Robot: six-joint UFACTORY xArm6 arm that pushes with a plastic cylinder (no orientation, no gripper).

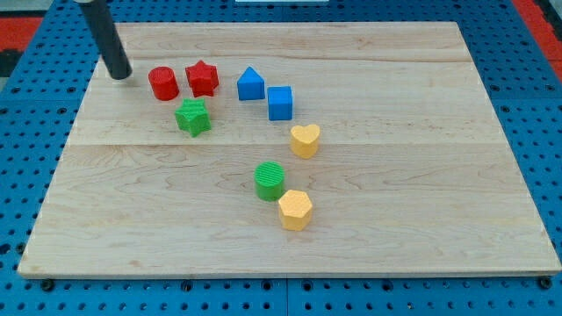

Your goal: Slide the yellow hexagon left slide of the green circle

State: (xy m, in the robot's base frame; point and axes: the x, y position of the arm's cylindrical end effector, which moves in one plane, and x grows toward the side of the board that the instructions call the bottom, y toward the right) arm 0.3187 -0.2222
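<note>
Eight small blocks lie on a pale wooden board (421, 175) that rests on a blue pegboard surface (26, 132). Upper left of the frame: my tip (120, 75), the lower end of a straight dark rod slanting in from the top edge, stands on the board just to the left of the red cylinder (163, 83), near it but apart; the arm carries no gripper, so there is nothing to spread or press together, and the rod holds nothing. Beside the red cylinder, to its right and close to it, a red star (202, 78). Below and between those two, a green star (192, 117). Upper centre: a blue block with a peaked, house-like top (251, 84), and just to its lower right a blue cube (280, 103), the two near each other. Below and right of the cube, a yellow heart (305, 140), apart from it. Lower centre: the green circle (270, 181), a short ribbed cylinder, and the yellow hexagon (296, 210), which sits at the green circle's lower right, touching it or very nearly so; whether a gap remains cannot be told. The yellow hexagon is thus on the right-hand, lower side of the green circle, not on its left. My tip is well apart from both, across the board toward the upper left, with the red and green blocks lying between.
</note>
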